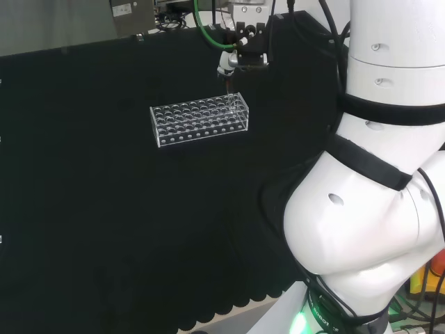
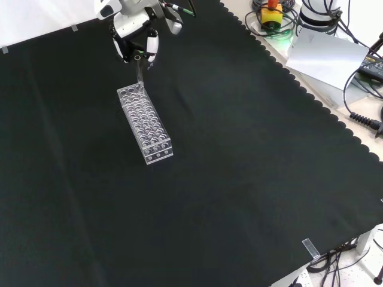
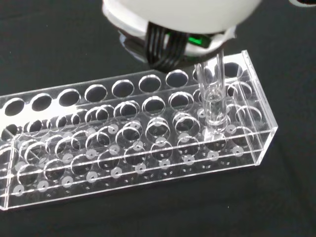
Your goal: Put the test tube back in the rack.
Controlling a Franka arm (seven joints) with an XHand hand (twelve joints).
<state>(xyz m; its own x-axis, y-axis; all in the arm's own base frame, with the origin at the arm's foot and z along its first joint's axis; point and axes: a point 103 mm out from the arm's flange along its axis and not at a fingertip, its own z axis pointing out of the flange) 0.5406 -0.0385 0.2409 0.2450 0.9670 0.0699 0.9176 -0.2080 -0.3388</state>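
Black cloth bench, clear rack (image 1: 200, 122), hand (image 2: 135, 37) pinching upright test tube (image 3: 213, 101) in an end hole

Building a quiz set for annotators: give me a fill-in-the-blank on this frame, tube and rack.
1. The robot hand holds a clear ____ by its upper part.
2. The tube stands ____, its lower end inside the rack.
3. In the head view the tube is at the rack's ____ end.
4. The cloth under the rack is ____.

Missing words: tube; upright; right; black
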